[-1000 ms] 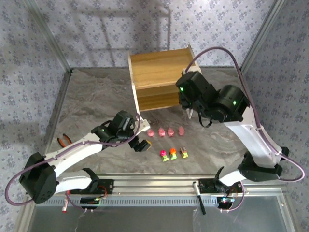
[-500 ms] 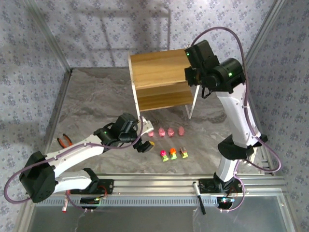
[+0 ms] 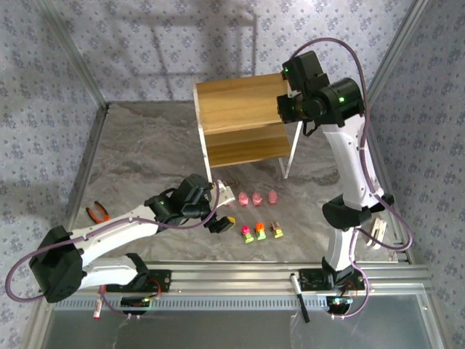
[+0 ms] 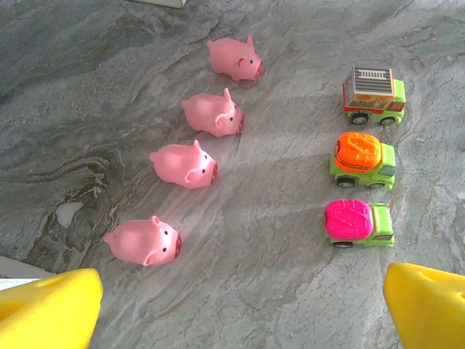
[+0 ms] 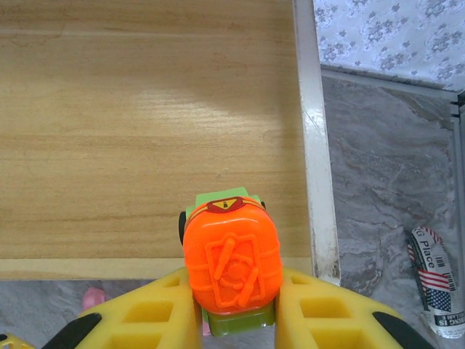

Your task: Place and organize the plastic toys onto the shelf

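While your right hand [image 5: 236, 314] pinches orange-topped car [image 5: 232, 273] over shelf [image 5: 131, 131] top board, near right edge, your left hand [image 4: 240, 305] hangs spread wide over table [image 4: 276, 240]. Four pink pigs [image 4: 185, 163] in one row, three cars [image 4: 363, 160] in row beside them, all resting on table.

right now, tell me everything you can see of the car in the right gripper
The car is glossy plastic: rounded orange top with moulded relief and a dark red emblem, over a lime green body. The right gripper pinches its sides between yellow fingers, above the shelf board's edge, beside the white side frame. Contact with the wood: cannot tell.
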You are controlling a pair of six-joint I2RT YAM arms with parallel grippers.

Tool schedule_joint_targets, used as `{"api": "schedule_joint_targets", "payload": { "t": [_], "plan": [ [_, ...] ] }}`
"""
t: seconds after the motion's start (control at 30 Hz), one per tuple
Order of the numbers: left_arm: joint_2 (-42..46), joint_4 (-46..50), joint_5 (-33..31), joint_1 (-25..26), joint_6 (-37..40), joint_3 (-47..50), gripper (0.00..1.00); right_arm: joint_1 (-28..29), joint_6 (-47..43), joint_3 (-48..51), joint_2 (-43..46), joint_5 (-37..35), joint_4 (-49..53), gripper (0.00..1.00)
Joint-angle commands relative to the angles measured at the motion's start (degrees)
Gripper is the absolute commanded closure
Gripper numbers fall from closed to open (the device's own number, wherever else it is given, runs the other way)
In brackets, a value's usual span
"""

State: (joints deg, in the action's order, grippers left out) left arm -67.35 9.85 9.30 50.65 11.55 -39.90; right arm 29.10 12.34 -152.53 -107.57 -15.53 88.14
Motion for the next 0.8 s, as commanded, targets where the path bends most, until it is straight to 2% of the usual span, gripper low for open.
{"api": "schedule_joint_targets", "payload": {
  "t": [0.0,0.77],
  "plan": [
    [0.4,-1.3,-0.9,0.3,0.8,1.0,0.00,-0.9,-1.4,-1.9,-1.2,2.5,0.0,0.73],
    [0.6,-2.9,-3.8,2.1,1.4,2.2,0.00,-1.7,-0.3,-2.8,-4.6,1.4,-0.7,0.73]
  ]
}}
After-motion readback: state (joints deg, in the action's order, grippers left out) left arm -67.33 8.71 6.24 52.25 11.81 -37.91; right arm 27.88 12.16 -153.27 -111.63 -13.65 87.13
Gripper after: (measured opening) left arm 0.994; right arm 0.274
